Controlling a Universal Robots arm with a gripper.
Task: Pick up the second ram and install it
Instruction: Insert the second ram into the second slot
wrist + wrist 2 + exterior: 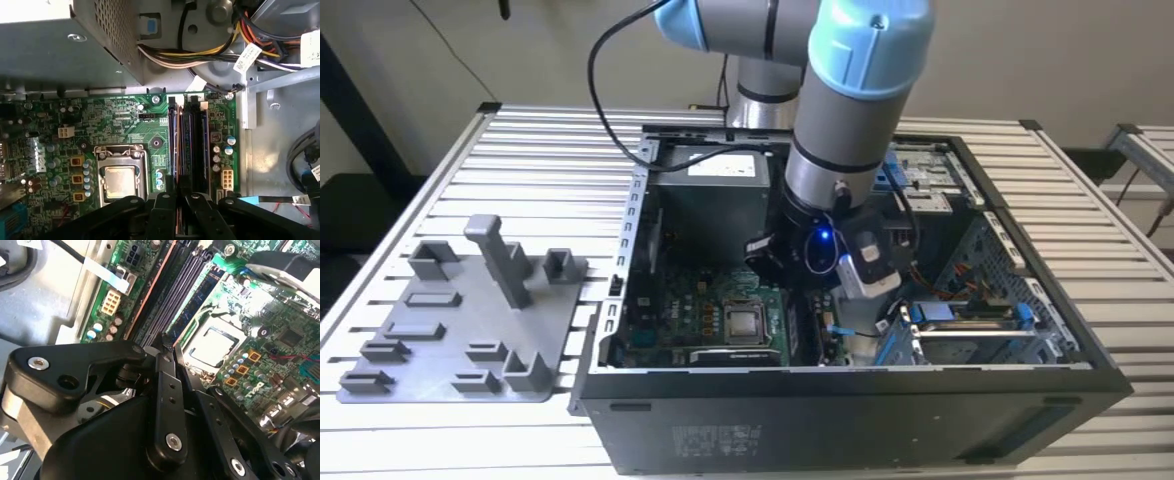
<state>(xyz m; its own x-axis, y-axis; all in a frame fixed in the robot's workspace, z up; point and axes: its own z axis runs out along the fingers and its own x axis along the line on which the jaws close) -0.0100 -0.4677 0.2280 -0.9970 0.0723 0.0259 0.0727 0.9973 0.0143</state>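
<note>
The gripper point(176, 200) sits low over the motherboard point(150, 130) inside the computer case point(854, 420) — fingers drawn together, apparently clamped on the second ram point(178, 145), which stands edge-down at the memory slots point(197, 145).

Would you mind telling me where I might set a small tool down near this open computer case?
The slatted metal table is bare between the grey plastic fixture tray and the black computer case, and behind the tray. Inside the case it is crowded: the gripper sits over the dark-blue ram stick on the green motherboard.
</note>
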